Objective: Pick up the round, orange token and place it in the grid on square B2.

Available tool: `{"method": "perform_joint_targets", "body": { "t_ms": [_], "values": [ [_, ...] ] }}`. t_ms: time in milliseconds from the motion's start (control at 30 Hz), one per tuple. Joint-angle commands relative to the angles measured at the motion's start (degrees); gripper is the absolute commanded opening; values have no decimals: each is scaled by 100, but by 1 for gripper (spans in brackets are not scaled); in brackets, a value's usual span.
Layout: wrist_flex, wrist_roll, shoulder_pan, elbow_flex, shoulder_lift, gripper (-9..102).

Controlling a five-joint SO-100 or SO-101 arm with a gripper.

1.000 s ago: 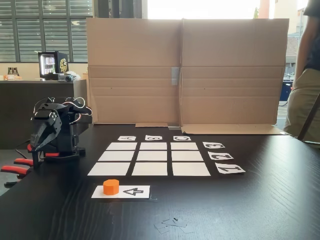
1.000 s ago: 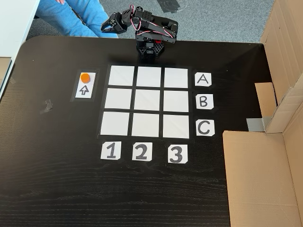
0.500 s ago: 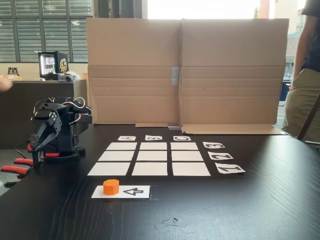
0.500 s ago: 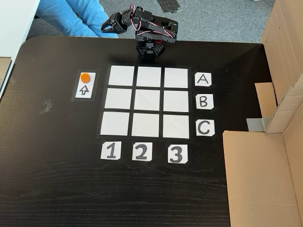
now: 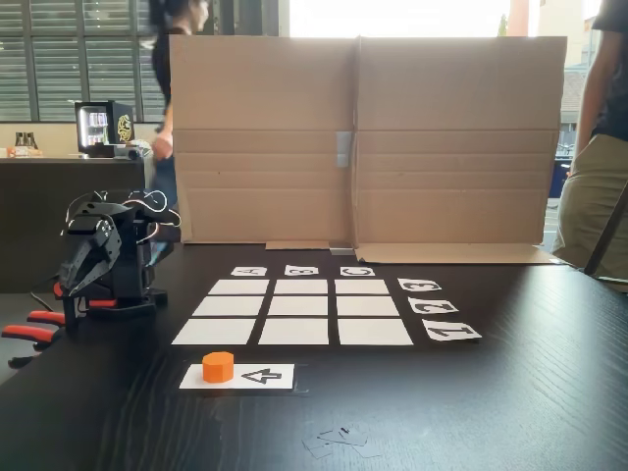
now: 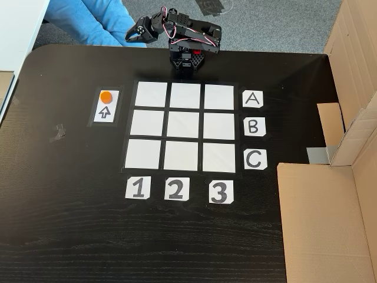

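Note:
The orange token (image 5: 218, 366) (image 6: 106, 97) sits on the end of a white strip printed with an arrow (image 5: 257, 376) (image 6: 105, 109), just outside the grid. The grid (image 5: 215, 331) (image 6: 151, 94) is nine white cells on the black table. Nothing lies on square B2 (image 5: 298, 306) (image 6: 183, 125), the centre cell. My arm is folded over its base at the table's edge, with the gripper (image 5: 77, 283) (image 6: 136, 32) shut and hanging empty, well away from the token.
Letter labels (image 6: 252, 126) and number labels (image 6: 175, 189) edge the grid. A cardboard wall (image 5: 363, 137) (image 6: 353, 71) stands along one side of the table. Red clamp handles (image 5: 29, 332) hold the arm's base. A person (image 5: 603, 157) stands at the right; a blue-clad person (image 6: 88, 20) sits behind the arm.
A person has walked into view behind the cardboard at the upper left of the front fixed view. The arm and token have not moved.

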Motion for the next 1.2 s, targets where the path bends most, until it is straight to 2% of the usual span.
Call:
{"method": "perform_joint_targets", "body": {
  "t_ms": [0,100,400,433,500,633,900,1033,1167],
  "values": [
    [105,-132,-88,-686,-747,0],
    [132,-132,-123,-1450,-1617,1],
    [1248,-413,-492,-4623,-4887,4],
    [1406,-413,-501,-5027,-5256,6],
    [1767,-378,-510,-5810,-5968,20],
    [2505,-325,-642,-7172,-7119,37],
    [2619,-545,-1143,-8754,-8613,61],
    [2689,-659,-1477,-9527,-9519,67],
    [3059,-668,-1731,-10529,-10468,67]
  ]
}}
